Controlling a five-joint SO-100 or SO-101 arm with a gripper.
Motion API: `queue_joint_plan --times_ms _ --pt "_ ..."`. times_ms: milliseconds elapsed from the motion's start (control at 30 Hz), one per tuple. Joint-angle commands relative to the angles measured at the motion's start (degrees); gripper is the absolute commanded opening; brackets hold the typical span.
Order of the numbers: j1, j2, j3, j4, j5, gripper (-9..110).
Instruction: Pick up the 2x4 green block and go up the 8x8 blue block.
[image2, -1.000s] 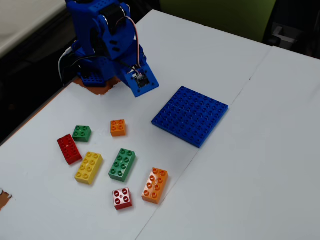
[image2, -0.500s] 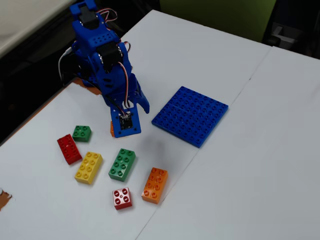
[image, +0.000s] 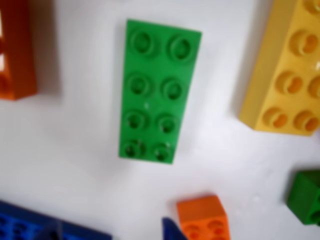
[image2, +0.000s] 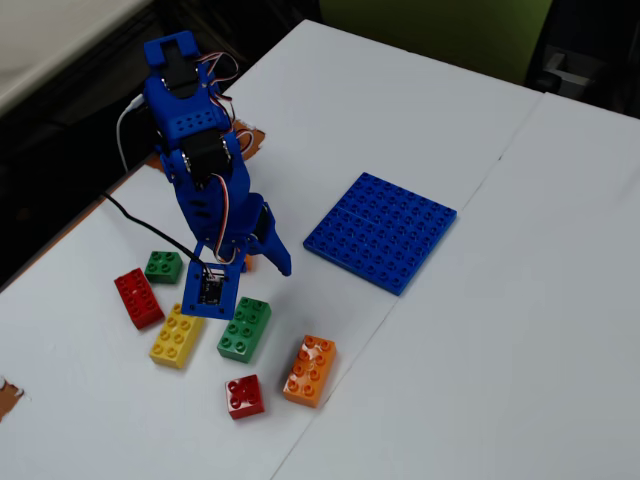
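In the fixed view the pincer (image2: 258, 262) hovers just above-left of the 2x4 green block (image2: 244, 329), whose long axis runs near-to-far; its spread cannot be told.

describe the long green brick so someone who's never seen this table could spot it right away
In the fixed view, find the big flat blue plate, then look lower left to the cluster of bricks under the arm. The long green brick lies between a yellow brick and a long orange brick. It is the only green brick with eight studs.
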Motion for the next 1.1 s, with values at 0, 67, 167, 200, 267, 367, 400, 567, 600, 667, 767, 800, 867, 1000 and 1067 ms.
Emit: queue_joint_plan --times_ms 0,67,167,200,267,367,400,567,600,667,767,800,867,1000,1067 --pt "1.0 -0.5 -3.9 -2.7 2.2 24" --pt "1.6 -1.7 -4.4 -4.0 2.5 24" --pt "2.6 -4.2 -6.2 -4.7 1.8 24" --pt "2.9 -4.8 -6.5 -5.1 1.5 24" --pt "3.4 -5.8 -6.6 -6.2 0.4 24" --pt "4.2 -7.3 -7.6 -7.3 -0.5 24" --pt "4.5 -7.5 -7.6 -7.4 -1.1 24" --pt "5.8 -7.6 -7.6 -6.7 -4.2 24" --pt "6.1 -7.6 -7.9 -6.5 -4.7 24" --pt "6.6 -7.6 -8.4 -6.5 -5.9 24" --pt "7.4 -7.7 -8.6 -7.1 -7.7 23" --pt "7.6 -8.0 -8.7 -7.6 -8.0 23" --pt "7.7 -8.9 -8.8 -8.6 -8.2 23" --pt "7.7 -11.3 -8.8 -11.4 -8.2 23" --pt "7.7 -11.8 -8.8 -12.4 -8.2 22"
